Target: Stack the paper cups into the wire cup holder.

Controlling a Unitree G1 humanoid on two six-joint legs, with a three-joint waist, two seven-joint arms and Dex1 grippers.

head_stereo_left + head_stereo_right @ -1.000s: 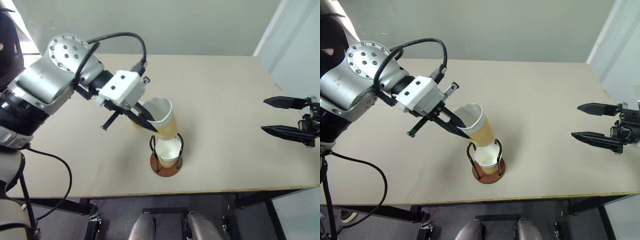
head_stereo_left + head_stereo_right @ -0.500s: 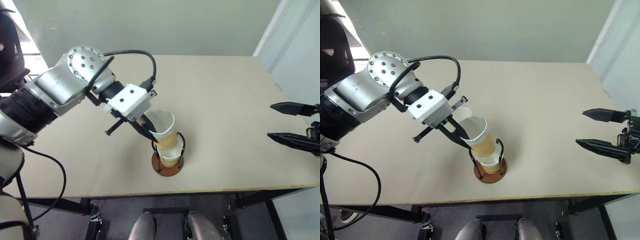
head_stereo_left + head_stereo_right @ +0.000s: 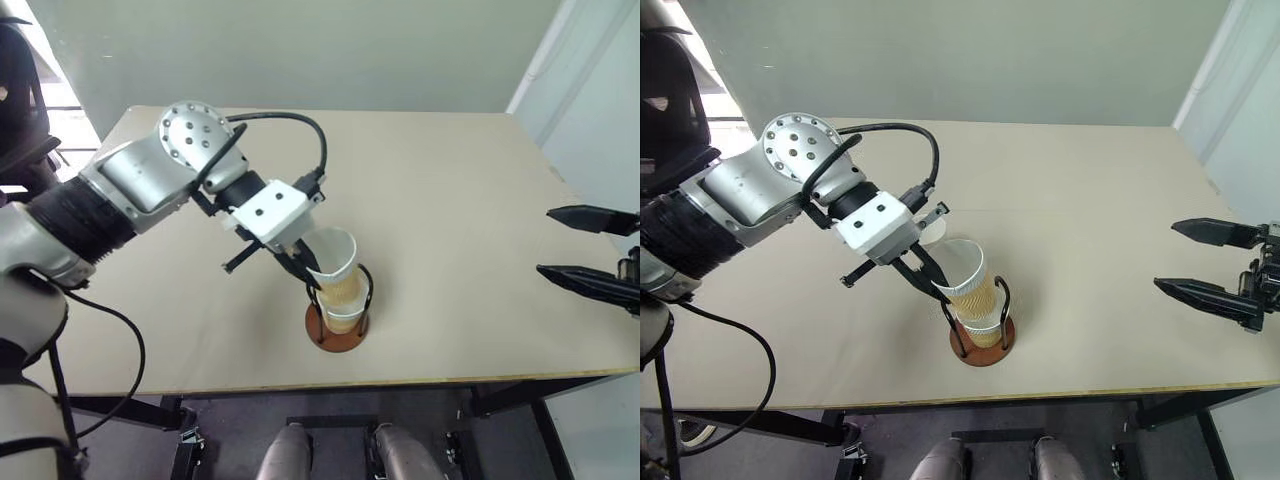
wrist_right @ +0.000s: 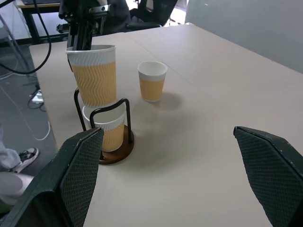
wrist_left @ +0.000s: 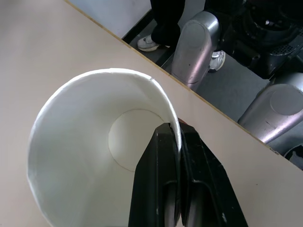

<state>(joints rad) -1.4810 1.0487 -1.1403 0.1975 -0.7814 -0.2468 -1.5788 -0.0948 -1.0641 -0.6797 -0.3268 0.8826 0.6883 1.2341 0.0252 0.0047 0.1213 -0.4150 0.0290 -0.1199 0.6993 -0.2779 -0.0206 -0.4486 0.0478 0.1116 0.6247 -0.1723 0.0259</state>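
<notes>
— Three paper cups in all. One sits in the wire cup holder (image 4: 108, 137), down between its two black loops on the reddish-brown disc.

— And the second?

— The left gripper (image 3: 308, 272) has it. Its jaws are pinching the held cup (image 4: 93, 74) by the rim, one finger inside the white wall and one outside, as the left wrist view shows. That cup's bottom is lowered into the mouth of the seated cup (image 4: 112, 128), between the wire loops, and it leans a little to one side.

— Is it fully nested?

— No, most of its tan, wavy wall stands above the lower cup's rim.

— Where is the third cup (image 4: 152, 81)?

— Upright on the worktop (image 3: 450, 200), just beyond the holder, apart from it. From the head cameras the left arm mostly hides it.

— What about the other arm?

— The right gripper (image 3: 1212, 262) hangs off the right edge of the worktop, well apart from the holder, jaws spread wide with nothing between them.

— Where does the holder stand?

— Near the front edge of the worktop, around the middle.
</notes>
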